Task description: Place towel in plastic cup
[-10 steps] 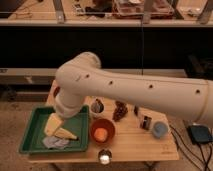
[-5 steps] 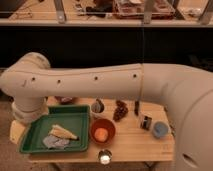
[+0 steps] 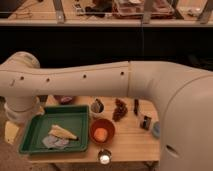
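Arm [image 3: 80, 80] now swung to frame left, gripper partly in view lower left, fingers open and empty — towel [image 3: 55, 142] still in tray [image 3: 75, 119], plastic cup [image 3: 156, 130] far right.

Green tray [image 3: 75, 121] with corn cob [image 3: 62, 132], orange bowl [image 3: 103, 142], dark metal cup [image 3: 97, 106], table [image 3: 132, 141]

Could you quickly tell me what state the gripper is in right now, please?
Gripper: open and holding nothing, high at the left edge of the green tray; the towel lies in the tray.
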